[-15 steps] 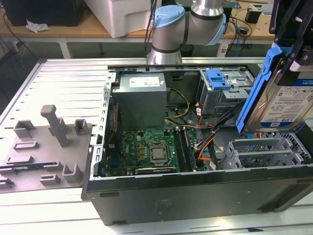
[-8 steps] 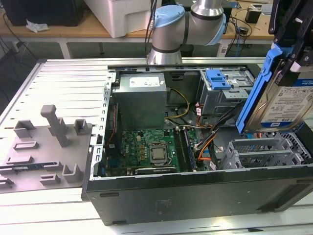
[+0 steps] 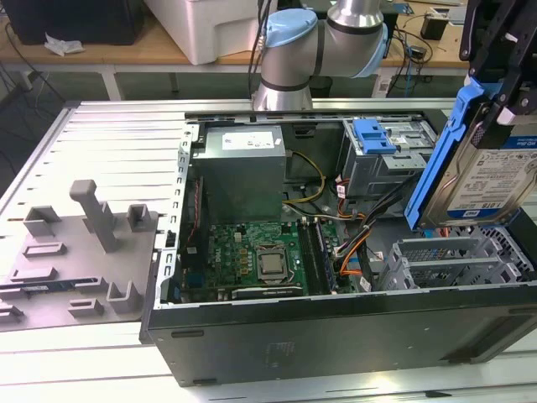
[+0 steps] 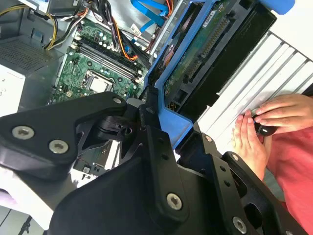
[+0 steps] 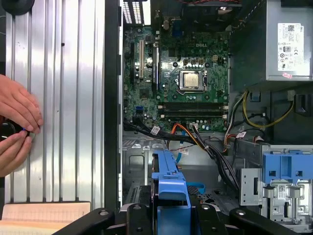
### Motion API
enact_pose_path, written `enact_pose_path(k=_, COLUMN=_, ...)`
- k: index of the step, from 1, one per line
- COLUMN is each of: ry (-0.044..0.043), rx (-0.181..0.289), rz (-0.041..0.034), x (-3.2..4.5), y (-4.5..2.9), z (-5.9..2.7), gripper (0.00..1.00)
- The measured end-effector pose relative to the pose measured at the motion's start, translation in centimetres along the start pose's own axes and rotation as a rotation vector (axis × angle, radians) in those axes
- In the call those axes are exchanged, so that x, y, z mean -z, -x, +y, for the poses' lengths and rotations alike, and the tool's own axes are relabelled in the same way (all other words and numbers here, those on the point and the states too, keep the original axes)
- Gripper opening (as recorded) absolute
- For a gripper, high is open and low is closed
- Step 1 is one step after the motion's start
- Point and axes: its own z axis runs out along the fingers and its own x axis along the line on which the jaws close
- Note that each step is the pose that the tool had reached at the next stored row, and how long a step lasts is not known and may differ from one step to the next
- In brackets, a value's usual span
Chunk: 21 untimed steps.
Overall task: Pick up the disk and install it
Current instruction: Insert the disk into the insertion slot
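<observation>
My gripper [image 3: 497, 96] is closed on the upper end of the disk [image 3: 495, 180], which hangs tilted above the drive cage [image 3: 445, 256] at the exterior view's right of the open case [image 3: 336, 336]. I judge it stiff, dense and sensitive to shocks. Its bare circuit board [image 4: 205, 46] should not be pressed, so the blue rails [image 3: 436, 168] and edges are the proper hold.

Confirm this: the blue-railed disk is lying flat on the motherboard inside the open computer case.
Not right. The disk is not lying on the motherboard. The gripper holds it in the air, tilted, above the open computer case. The exterior view shows this.
</observation>
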Motion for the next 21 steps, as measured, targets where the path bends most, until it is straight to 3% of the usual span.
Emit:
enact_pose_path(k=3, ry=-0.0001, rx=0.006, rz=-0.0001, x=-0.06, y=0.02, z=-0.07, gripper=0.37)
enact_pose_path(k=5, ry=-0.0003, rx=0.006, rz=-0.0048, x=-0.14, y=0.02, z=-0.13, gripper=0.37)
enact_pose_path(k=6, ry=-0.0003, rx=0.006, rz=-0.0087, x=-0.16, y=0.02, z=-0.17, gripper=0.37)
enact_pose_path(k=7, ry=-0.0006, rx=0.006, rz=-0.021, x=-0.24, y=0.01, z=-0.28, gripper=0.37)
enact_pose_path(k=8, ry=-0.0007, rx=0.006, rz=-0.0245, x=-0.29, y=0.01, z=-0.31, gripper=0.37)
enact_pose_path(k=21, ry=-0.0007, rx=0.006, rz=-0.0251, x=-0.96, y=0.02, z=-0.46, gripper=0.37)
